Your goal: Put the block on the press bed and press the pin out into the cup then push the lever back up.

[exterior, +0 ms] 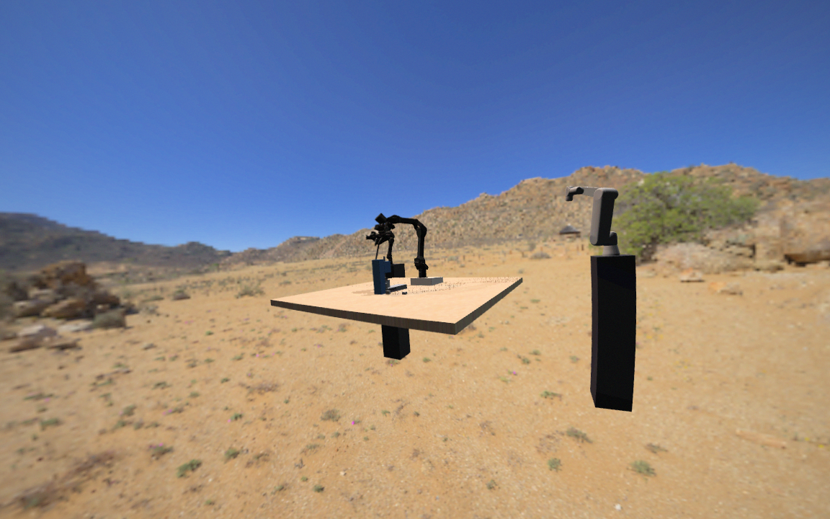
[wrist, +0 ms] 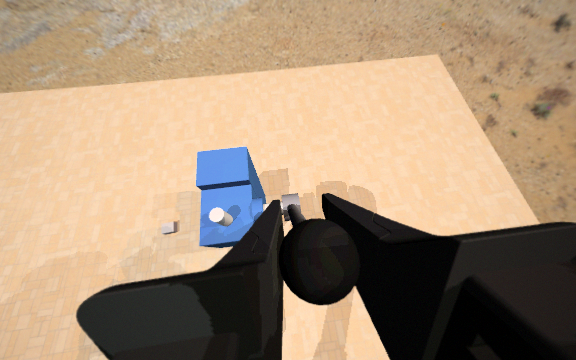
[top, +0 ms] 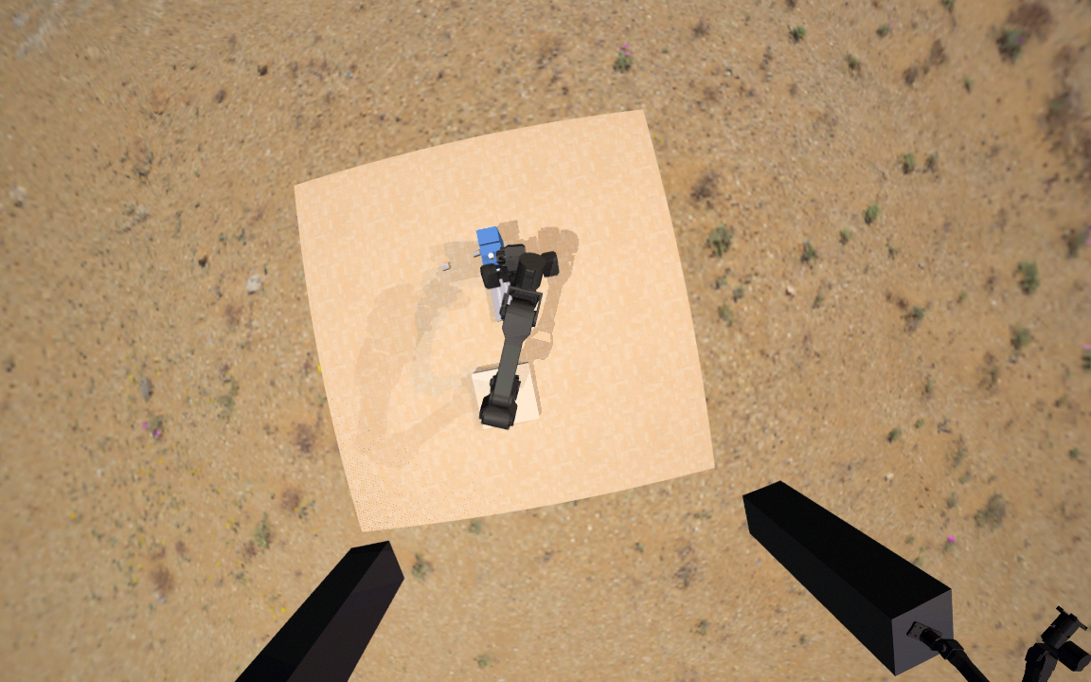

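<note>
While pinching the lever's black ball knob [wrist: 320,261] between the two fingers of the gripper [top: 503,257] [exterior: 372,238] [wrist: 301,203], reaching out over the blue press [top: 489,237] [exterior: 379,276] [wrist: 224,167] with the black arm [top: 518,326] [exterior: 421,241]. In wrist view, running from knob toward 11 o'clock along the dark lever rod [wrist: 295,215] to a grey hub [wrist: 290,202], just beside the press at its 3 o'clock side.

For edges, in top view: wide margins from press to table [top: 600,381] [exterior: 366,311] [wrist: 368,125] edge at 3 and 9 o'clock, less at 12; base slab [top: 526,406] [exterior: 426,280] toward 6. Near the press at about 8 o'clock, lying apart from it, a small grey piece [top: 445,266] [exterior: 404,293] [wrist: 169,227]; too small to identify. Tight between left-hand finger in wrist view and press; can't tell how close.

Hidden: block not identifiable, so can't tell whether on the bed; in top view, grey bed [top: 496,303] [exterior: 397,288] partly covered by arm and gripper, sticking out toward 6 o'clock from the press. Can't make out pin or cup. Seen from above on press head, a white peg [top: 490,255] [wrist: 217,216]; lower end hidden. In exterior view, too small and dark for finger detail.
</note>
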Available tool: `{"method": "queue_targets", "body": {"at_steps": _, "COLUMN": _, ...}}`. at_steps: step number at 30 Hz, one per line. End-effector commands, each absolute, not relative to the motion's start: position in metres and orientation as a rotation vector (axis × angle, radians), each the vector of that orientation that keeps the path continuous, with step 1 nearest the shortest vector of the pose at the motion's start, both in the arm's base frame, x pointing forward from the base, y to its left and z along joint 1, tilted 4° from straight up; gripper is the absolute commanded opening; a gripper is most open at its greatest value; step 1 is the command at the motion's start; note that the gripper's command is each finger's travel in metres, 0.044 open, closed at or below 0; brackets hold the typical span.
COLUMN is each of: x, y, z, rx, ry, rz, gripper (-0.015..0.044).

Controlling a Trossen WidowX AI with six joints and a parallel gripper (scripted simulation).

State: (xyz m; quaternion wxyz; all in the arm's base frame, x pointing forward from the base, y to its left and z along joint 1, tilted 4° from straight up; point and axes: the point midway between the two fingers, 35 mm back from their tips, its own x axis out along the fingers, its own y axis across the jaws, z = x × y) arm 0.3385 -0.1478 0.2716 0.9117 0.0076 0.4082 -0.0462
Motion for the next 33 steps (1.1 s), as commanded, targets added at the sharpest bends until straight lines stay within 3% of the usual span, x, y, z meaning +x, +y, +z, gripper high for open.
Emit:
{"method": "queue_targets", "body": {"at_steps": 1, "x": 0.347, "y": -0.149, "z": 0.274, "rx": 0.016, "ry": 0.836, "rz": -0.097, "gripper": 0.0}}
{"method": "queue_targets", "body": {"at_steps": 23, "x": 0.362, "y": -0.15, "z": 0.277, "rx": 0.015, "ry": 0.839, "rz": -0.095, "gripper": 0.0}}
{"method": "queue_targets", "body": {"at_steps": 33, "x": 0.362, "y": -0.15, "z": 0.277, "rx": 0.015, "ry": 0.839, "rz": -0.095, "gripper": 0.0263}}
